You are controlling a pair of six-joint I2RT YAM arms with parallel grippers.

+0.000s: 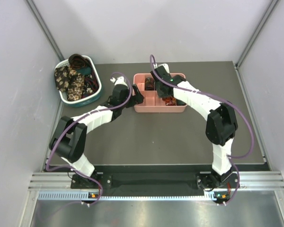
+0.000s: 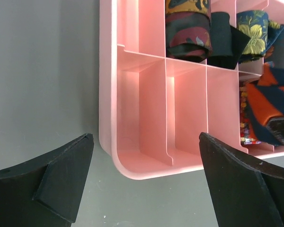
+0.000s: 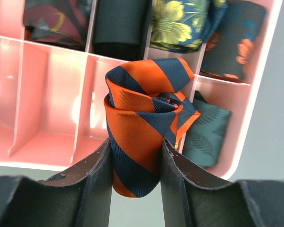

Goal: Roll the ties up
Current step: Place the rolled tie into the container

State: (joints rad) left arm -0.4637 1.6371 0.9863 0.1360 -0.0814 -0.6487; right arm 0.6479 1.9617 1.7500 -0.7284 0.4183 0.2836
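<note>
The right gripper [image 3: 136,149] is closed on a rolled striped tie [image 3: 142,123], orange and navy, pinched between its two fingers. The coil stands upright, its top poking above the fingertips. It hangs over the pink tray [image 3: 47,142], above the near row of compartments toward the tray's right half. The coil does not touch the tray floor.

At twelve o'clock from the coil, the far row holds four rolled ties side by side: a dark red patterned tie [image 3: 57,21], a plain dark tie [image 3: 118,23], a blue tie with yellow flowers [image 3: 180,23] and a dark tie with an orange bloom [image 3: 234,42]. At four o'clock from the coil, a green leafy tie [image 3: 206,130] sits in the near right compartment.

The left gripper [image 2: 146,137] is spread wide and holds nothing. It hovers above the grey table [image 2: 42,71] at nine o'clock of the tray, its fingers facing the tray's left end.

At ten o'clock on the table a white-and-teal basket [image 1: 80,100] holds loose ties [image 1: 68,80], brown-cream floral and dark ones, piled together.
</note>
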